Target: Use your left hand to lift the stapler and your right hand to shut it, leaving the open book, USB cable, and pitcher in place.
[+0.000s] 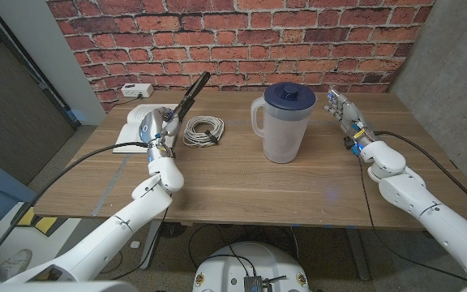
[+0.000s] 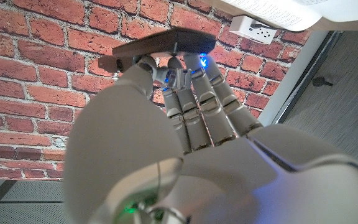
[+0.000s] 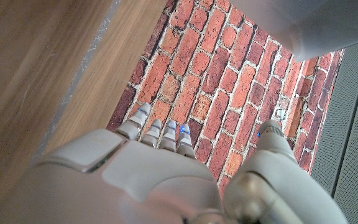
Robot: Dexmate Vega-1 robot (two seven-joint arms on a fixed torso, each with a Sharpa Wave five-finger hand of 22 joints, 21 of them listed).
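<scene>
A wooden table (image 1: 242, 182) stands in front of a red brick wall (image 1: 242, 36), seen from above by the head camera. At the far left corner lies an open book (image 1: 134, 130) with white pages, and a white power strip (image 1: 136, 90) sits behind it near the wall.

The robot's left arm reaches in from the lower left. Its left hand (image 1: 156, 130) is raised above the book, with its fingers closed around the lower end of a dark stapler (image 1: 191, 96). The stapler is off the table and slants up and away toward the wall. In the left wrist view the fingers (image 2: 194, 99) reach up against the stapler's dark underside (image 2: 166, 45); whether the stapler stands open or closed is hard to tell from these angles.

Just right of the left hand, a coiled grey USB cable (image 1: 203, 130) rests on the table. Near the middle stands a clear pitcher (image 1: 283, 122) with a dark blue lid, upright, its handle facing left.

Toward the right edge, the right hand (image 1: 345, 113) is held up near the table's back, well apart from the pitcher. Its fingers (image 3: 160, 132) are extended and slightly spread, holding nothing.
</scene>
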